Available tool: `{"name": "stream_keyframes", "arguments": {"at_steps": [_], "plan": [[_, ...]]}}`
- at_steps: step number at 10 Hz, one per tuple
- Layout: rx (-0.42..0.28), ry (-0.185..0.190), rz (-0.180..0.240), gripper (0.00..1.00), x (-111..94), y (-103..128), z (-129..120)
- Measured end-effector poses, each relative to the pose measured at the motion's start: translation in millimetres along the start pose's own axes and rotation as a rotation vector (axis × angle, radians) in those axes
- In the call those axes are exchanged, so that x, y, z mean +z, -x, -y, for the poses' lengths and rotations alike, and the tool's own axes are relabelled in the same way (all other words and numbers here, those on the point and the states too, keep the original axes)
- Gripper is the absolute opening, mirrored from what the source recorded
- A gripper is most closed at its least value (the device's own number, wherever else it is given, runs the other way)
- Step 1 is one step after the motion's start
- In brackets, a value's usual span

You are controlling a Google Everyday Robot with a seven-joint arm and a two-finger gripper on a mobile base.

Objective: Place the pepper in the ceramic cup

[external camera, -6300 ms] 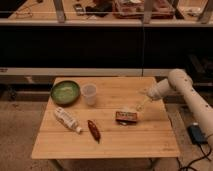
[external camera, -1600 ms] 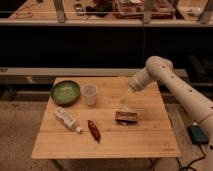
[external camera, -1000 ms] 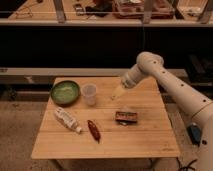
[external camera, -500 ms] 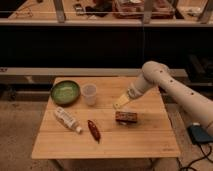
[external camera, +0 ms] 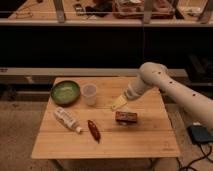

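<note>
My hand (external camera: 118, 103) hung between cup (external camera: 89, 93) and packet (external camera: 126, 117); open or closed, I couldn't tell. I judged it should come down squarely across the pepper (external camera: 93, 129) at its middle.

The bowl (external camera: 65, 92) and cup (external camera: 89, 93) stood near the table's (external camera: 150, 145) back-left corner, bottle (external camera: 67, 120) and pepper (external camera: 93, 129) toward the front edge, packet (external camera: 126, 117) mid-table; the gripper (external camera: 118, 103) hung between cup and packet.
</note>
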Motion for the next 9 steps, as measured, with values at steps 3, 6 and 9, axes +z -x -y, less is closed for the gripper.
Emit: {"name": "stream_keyframes", "arguments": {"at_steps": [3,6,9], "plan": [[-0.022,0.04,-0.04,0.8,13.7,8.4,77.1],[0.008,0.036,-0.053,0.8,43.3,34.5,140.9],[0.012,0.034,-0.055,0.8,46.5,37.7,146.9]]}}
